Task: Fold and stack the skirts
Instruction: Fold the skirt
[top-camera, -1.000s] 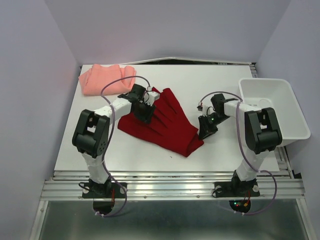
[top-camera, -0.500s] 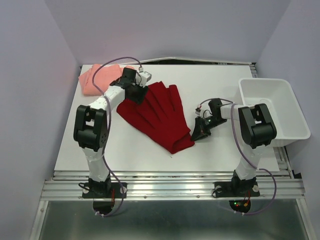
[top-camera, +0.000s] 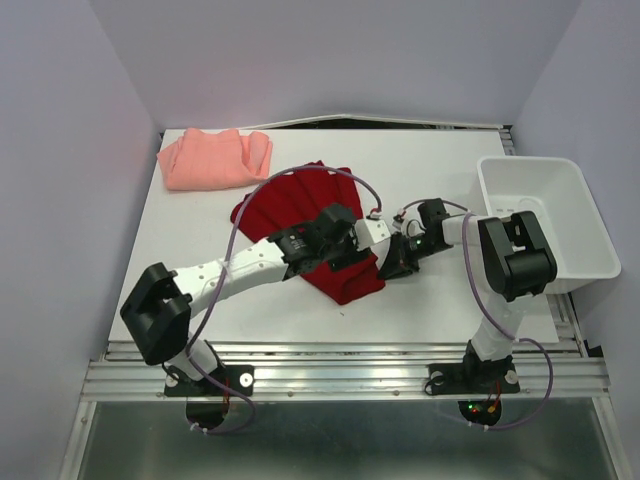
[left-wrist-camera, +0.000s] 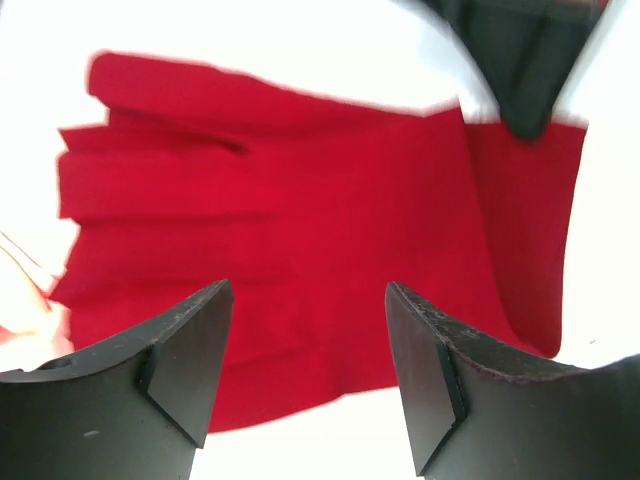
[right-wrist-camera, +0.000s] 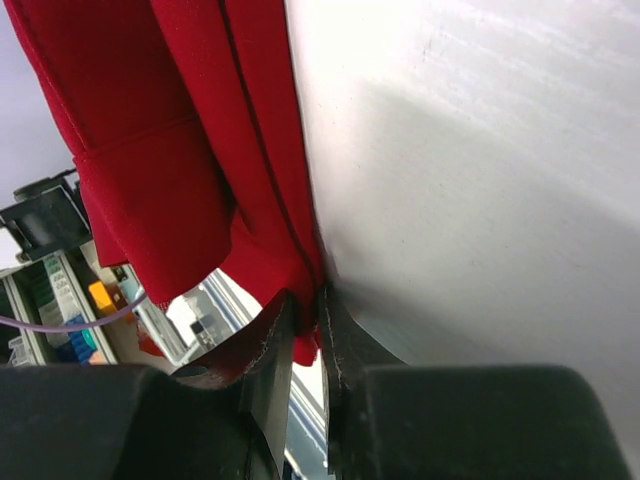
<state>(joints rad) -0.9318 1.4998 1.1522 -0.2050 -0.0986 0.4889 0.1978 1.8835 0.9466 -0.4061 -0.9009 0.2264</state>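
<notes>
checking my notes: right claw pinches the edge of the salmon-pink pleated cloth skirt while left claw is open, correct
Wrong skirt: the right claw pinches the edge of the deep red pleated cloth skirt, as the right wrist view shows. The left claw is open, as you said.

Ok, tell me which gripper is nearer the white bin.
Right. The right gripper, pinching the red skirt's right edge, sits left of the white bin; the left gripper hovers open over the skirt, farther left.
</notes>
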